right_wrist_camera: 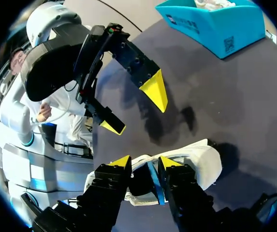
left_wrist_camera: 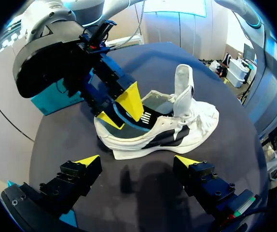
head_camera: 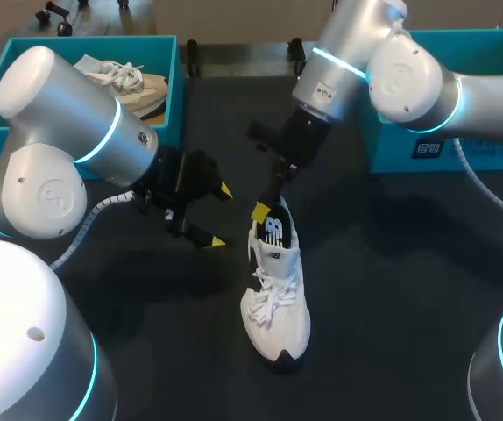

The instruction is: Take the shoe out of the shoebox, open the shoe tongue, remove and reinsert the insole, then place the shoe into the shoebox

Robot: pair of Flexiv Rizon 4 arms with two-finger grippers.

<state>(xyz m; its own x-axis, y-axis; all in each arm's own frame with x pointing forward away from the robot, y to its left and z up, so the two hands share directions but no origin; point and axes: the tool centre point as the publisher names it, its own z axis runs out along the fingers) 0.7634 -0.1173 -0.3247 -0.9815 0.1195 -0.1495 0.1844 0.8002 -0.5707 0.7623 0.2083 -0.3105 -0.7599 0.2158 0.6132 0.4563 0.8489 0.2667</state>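
Note:
A white shoe (head_camera: 278, 298) with black side marks lies on the black table, toe toward me; its tongue (left_wrist_camera: 183, 87) is pulled up. My right gripper (head_camera: 269, 206) hangs over the heel opening. Its fingers stand a little apart, and the blue insole (right_wrist_camera: 153, 181) rises between them, against one finger only. In the left wrist view the same insole (left_wrist_camera: 129, 126) reaches into the shoe (left_wrist_camera: 177, 130) under the right gripper (left_wrist_camera: 121, 110). My left gripper (head_camera: 219, 215) is wide open and holds nothing, a short way left of the heel.
A teal shoebox (head_camera: 168, 79) stands at the back left with a second pale shoe (head_camera: 124, 79) in it. Another teal box (head_camera: 392, 149) stands at the back right, behind my right arm. Bare black table lies right of the shoe.

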